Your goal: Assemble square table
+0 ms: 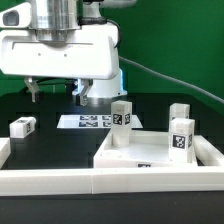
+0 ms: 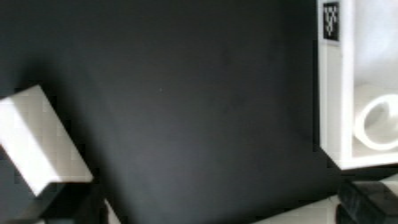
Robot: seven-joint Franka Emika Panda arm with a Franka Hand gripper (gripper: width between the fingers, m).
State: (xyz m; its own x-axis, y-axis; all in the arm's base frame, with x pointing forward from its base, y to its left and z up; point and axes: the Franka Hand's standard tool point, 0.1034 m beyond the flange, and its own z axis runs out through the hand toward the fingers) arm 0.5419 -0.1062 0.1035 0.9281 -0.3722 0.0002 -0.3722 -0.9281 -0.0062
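The white square tabletop lies on the black table at the exterior view's right, rim up. Three white tagged legs stand upright on it: one at its far left corner, one at the far right, one nearer the front right. Another leg lies loose on the black surface at the left. My gripper hangs open above the table between that loose leg and the tabletop, holding nothing. The wrist view has the white block at the border wall's left end on one side, the tabletop's edge on the other, and bare black mat between the open gripper.
The marker board lies flat behind the tabletop, under the arm. A long white border wall runs along the front edge, with a white block at its left end. A grey cable trails at the back right.
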